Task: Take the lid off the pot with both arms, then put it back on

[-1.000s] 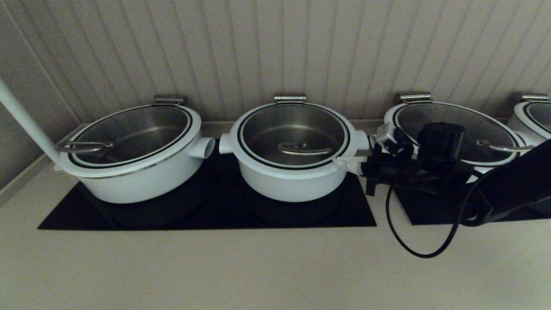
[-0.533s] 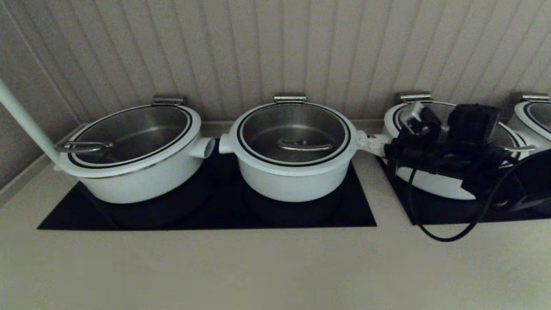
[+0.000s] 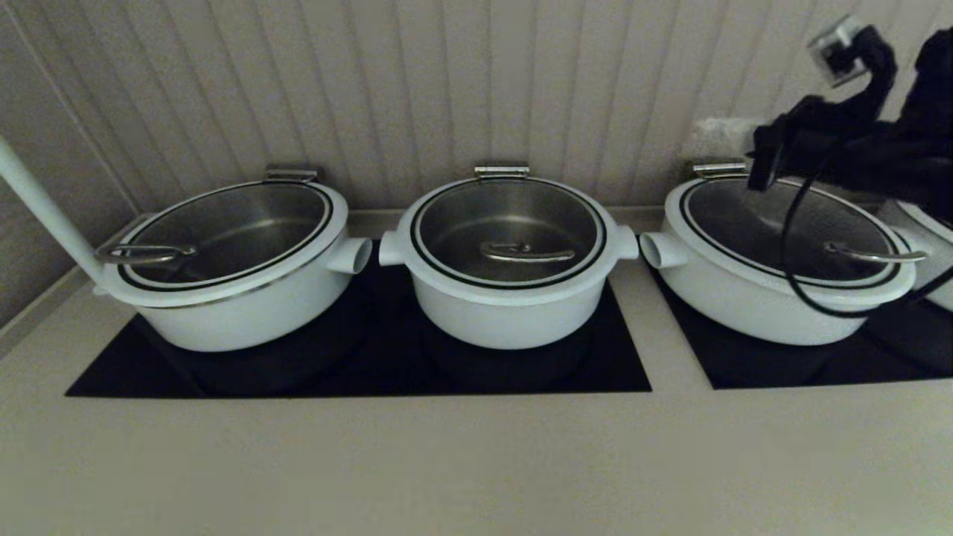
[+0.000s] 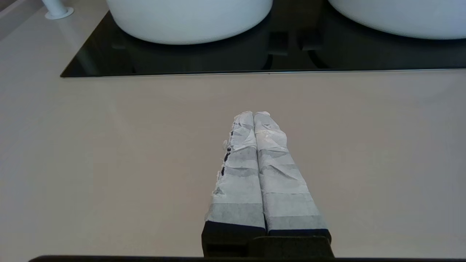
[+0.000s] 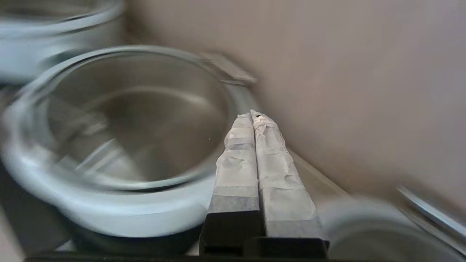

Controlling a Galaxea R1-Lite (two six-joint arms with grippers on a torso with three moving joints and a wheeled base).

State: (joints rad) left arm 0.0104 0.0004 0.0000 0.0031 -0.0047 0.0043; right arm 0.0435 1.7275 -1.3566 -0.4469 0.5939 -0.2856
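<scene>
Lid [image 3: 508, 234] seated on centre pot [image 3: 506, 313]. Right gripper [image 3: 716, 138] upper right of frame, clenched empty. Left gripper [image 4: 253, 113] clenched empty over counter [image 4: 109, 145].

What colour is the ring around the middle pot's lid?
Black, a thin ring on the lid's white rim; head view shows it best.

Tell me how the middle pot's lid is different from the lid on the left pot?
The middle lid shows its steel handle broadside near the front; the left lid has its handle at its left edge, pointing sideways. The middle lid looks rounder, the left lid wider. Both are glass with white rims, closed.
</scene>
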